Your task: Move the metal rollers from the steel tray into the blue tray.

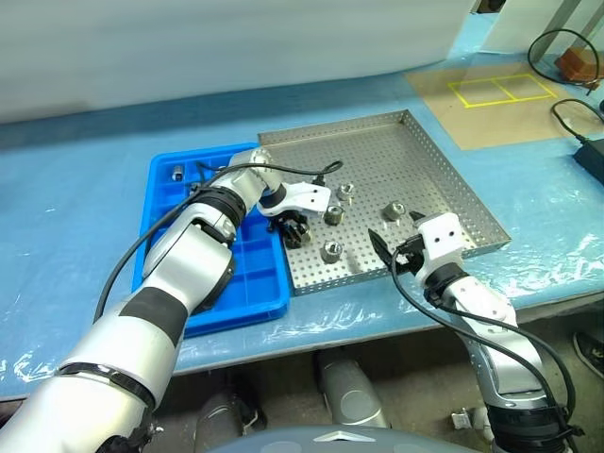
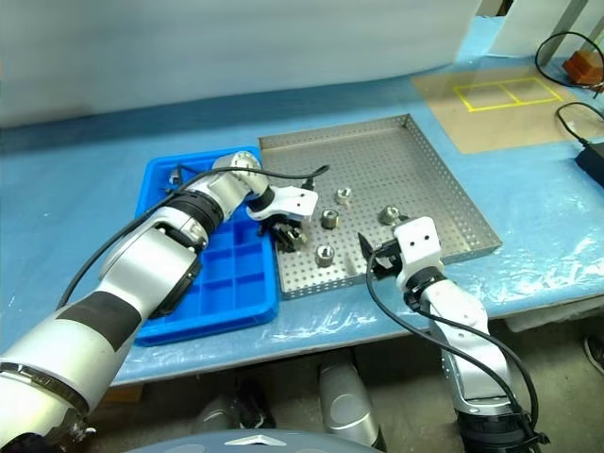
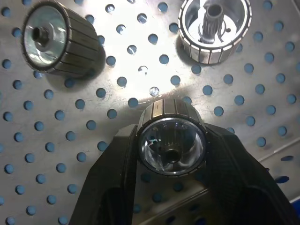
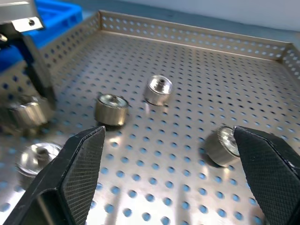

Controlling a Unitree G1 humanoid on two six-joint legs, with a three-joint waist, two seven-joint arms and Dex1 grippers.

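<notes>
The left gripper (image 1: 295, 229) is clamped on one roller (image 3: 171, 140) at the steel tray's (image 1: 444, 160) edge nearest the blue tray (image 1: 162, 203), its fingers pressed to both sides. Four more rollers lie loose on the perforated floor: one (image 1: 331, 251) just beside the gripper, another (image 1: 333, 215) near it, one (image 1: 346, 190) farther in, and one (image 1: 393, 210) ahead of the right gripper (image 4: 171, 159), which hovers with jaws wide over the tray's near rim. A small metal piece (image 1: 177, 173) sits in a far compartment of the blue tray. Cables (image 1: 566, 113) lie at the bench's (image 1: 75, 198) right end.
</notes>
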